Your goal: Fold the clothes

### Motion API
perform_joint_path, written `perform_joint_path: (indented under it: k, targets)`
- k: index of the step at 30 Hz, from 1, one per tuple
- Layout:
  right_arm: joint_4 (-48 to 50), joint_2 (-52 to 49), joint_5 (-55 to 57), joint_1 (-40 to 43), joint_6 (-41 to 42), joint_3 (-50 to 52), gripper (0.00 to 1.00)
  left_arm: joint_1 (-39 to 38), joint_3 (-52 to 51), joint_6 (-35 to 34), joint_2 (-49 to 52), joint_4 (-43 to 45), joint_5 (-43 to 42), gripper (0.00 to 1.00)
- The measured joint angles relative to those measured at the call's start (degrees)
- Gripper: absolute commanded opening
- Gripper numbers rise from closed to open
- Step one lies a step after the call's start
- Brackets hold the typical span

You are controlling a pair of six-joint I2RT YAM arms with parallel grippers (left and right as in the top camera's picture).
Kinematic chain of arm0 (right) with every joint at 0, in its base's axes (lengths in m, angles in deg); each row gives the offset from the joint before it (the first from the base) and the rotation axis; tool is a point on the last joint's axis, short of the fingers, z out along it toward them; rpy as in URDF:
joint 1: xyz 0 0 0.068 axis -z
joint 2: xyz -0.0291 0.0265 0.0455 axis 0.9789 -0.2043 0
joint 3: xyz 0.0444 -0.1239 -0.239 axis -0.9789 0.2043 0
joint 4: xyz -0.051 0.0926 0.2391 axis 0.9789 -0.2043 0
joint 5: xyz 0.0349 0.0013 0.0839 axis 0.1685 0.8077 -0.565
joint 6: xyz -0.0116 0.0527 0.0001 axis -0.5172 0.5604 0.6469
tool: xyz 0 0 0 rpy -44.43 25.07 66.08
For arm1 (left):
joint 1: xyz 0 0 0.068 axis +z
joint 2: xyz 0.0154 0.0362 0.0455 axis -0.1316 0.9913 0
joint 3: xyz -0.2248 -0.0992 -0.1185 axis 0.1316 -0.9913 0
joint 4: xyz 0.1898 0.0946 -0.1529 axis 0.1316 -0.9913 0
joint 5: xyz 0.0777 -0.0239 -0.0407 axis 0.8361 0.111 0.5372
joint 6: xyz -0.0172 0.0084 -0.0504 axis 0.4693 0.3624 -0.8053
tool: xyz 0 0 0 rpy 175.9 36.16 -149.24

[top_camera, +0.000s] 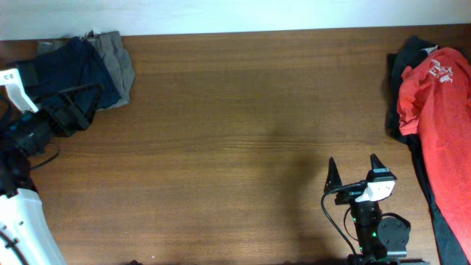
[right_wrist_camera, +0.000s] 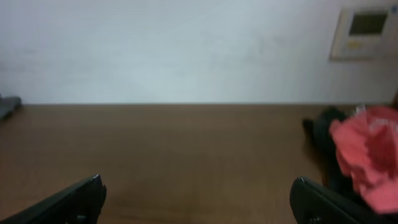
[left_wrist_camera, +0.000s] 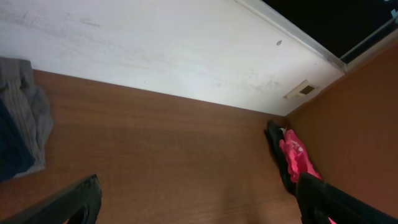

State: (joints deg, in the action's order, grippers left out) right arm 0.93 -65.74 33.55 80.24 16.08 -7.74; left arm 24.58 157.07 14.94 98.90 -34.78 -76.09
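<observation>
Folded navy-blue shorts (top_camera: 72, 68) lie at the table's far left corner, with grey shorts (top_camera: 119, 66) beside and partly under them. My left gripper (top_camera: 92, 104) is open and empty at the navy shorts' near edge. The left wrist view shows the grey shorts (left_wrist_camera: 31, 109) and the navy shorts (left_wrist_camera: 9, 152) at its left, with the open fingers (left_wrist_camera: 199, 205) over bare wood. A red white-printed T-shirt (top_camera: 441, 103) lies at the right edge on a dark garment (top_camera: 401, 70). My right gripper (top_camera: 353, 168) is open and empty at the front, left of the T-shirt (right_wrist_camera: 367, 149).
The brown wooden table (top_camera: 235, 132) runs to a white wall (right_wrist_camera: 186, 50) at the back. A wall control panel (right_wrist_camera: 365, 31) hangs above the right side. The dark garment also shows under the red shirt in the right wrist view (right_wrist_camera: 323, 134).
</observation>
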Motion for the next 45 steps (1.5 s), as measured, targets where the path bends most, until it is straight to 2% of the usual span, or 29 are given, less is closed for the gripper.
perform_joint_path:
  k: [3,34,40,45]
  targets:
    - [-2.67,-0.04,1.03,0.0,0.59,0.0,0.99,0.0,0.0,0.0,0.0,0.0,0.0,0.99]
    - [-2.73,0.04,2.03,-0.04,0.81,0.0,0.99,0.0,0.0,0.0,0.0,0.0,0.35,0.99]
    - [-2.73,0.04,2.03,-0.04,0.79,0.0,0.99,0.0,0.0,0.02,0.0,-0.46,4.17,0.99]
    - [-2.75,0.04,2.05,-0.04,0.81,0.0,0.99,-1.95,0.0,0.0,-0.02,-6.56,7.48,0.99]
